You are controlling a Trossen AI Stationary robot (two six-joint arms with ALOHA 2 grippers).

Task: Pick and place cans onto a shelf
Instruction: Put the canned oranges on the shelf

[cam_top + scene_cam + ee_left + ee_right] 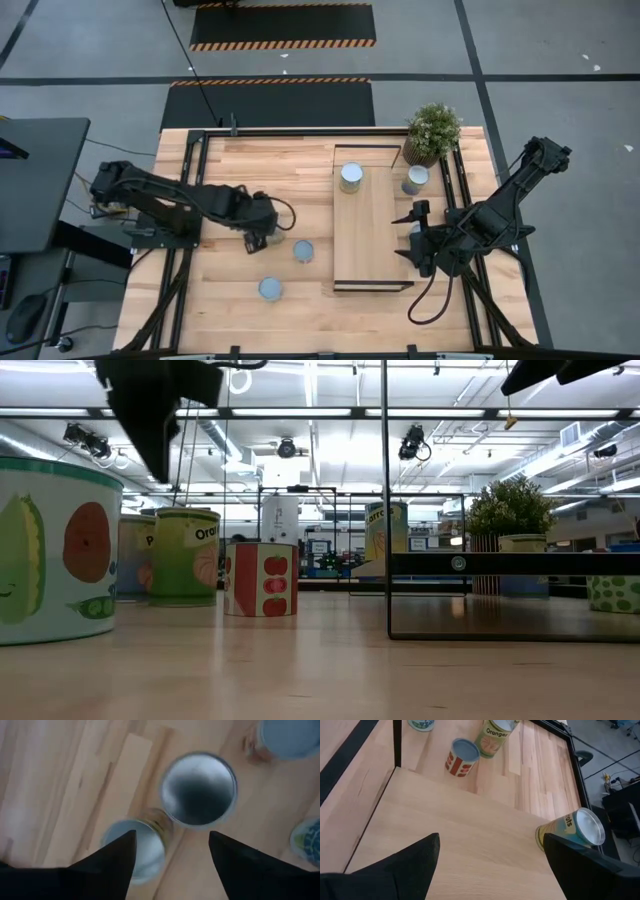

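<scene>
Left pincer open above cans.

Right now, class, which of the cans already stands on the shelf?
The can at the far end of the shelf, near the plant. It alone stands on the board; the others sit on the tabletop.

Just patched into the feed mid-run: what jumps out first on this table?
The long shelf right of centre holds only one can, at its far end beside the potted plant. The left gripper hangs with jaws open over the loose cans left of the shelf. The right gripper waits, jaws open, at the shelf's right edge.
</scene>
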